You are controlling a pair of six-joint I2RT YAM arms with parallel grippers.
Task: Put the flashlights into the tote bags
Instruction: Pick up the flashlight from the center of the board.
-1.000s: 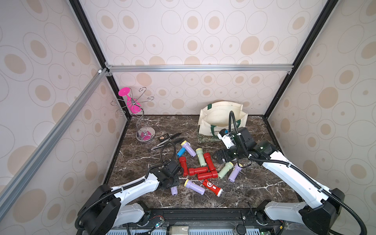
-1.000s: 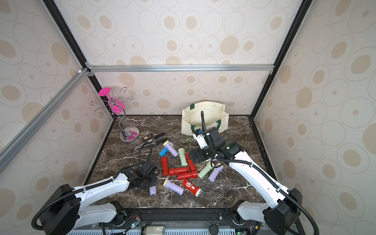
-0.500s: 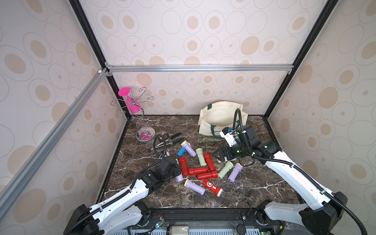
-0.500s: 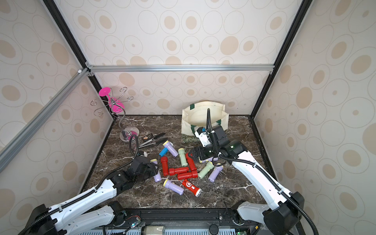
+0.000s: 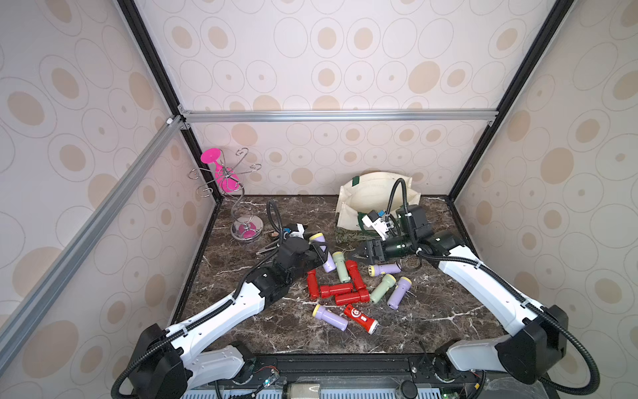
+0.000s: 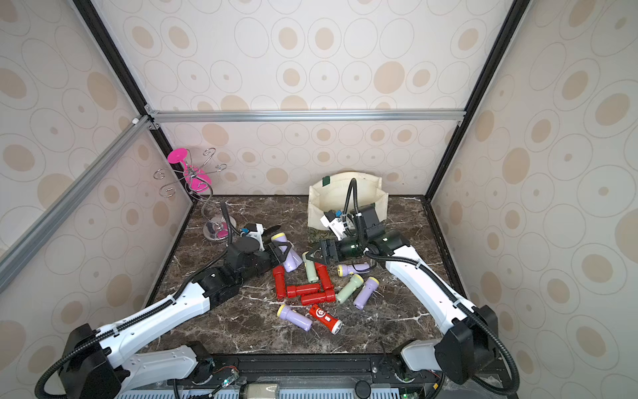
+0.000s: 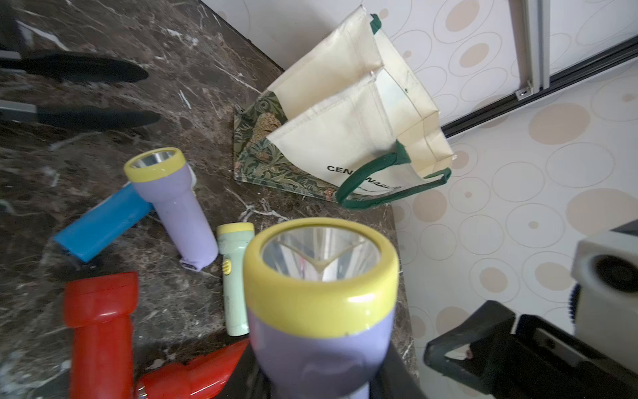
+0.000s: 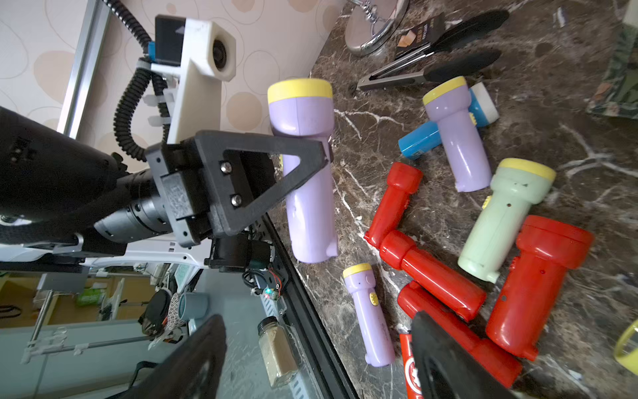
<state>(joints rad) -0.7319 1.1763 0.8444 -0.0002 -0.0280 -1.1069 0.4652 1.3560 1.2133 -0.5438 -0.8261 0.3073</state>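
The job looks barely begun. The left end effector (image 5: pixel 319 250) is clenched on a lilac flashlight (image 8: pixel 309 207), gripping it just under its yellow head. It holds it clear of the tabletop (image 5: pixel 431 311), over the left edge of the pile and well short of the tote bag (image 5: pixel 366 197). The right end effector (image 5: pixel 358 256) is released, its fingers spread with nothing between them, and it hovers over the side of the pile nearer the bag.

The tote bag stands at the back of the tabletop against the rear wall, mouth gaping. No flashlight shows inside it in either top view. Its floor is partly hidden by the right arm, though, so I cannot tell whether it is truly empty.

About a dozen flashlights lie loose in the middle of the tabletop. There is a cluster of red ones (image 5: pixel 336 289) touching each other, two pale green ones (image 5: pixel 381 288) and several lilac ones (image 5: pixel 329 317). A blue one (image 7: pixel 100 228) is tucked under another lilac one. By my reading, one flashlight is in hand and all the rest remain to be picked up and dropped in
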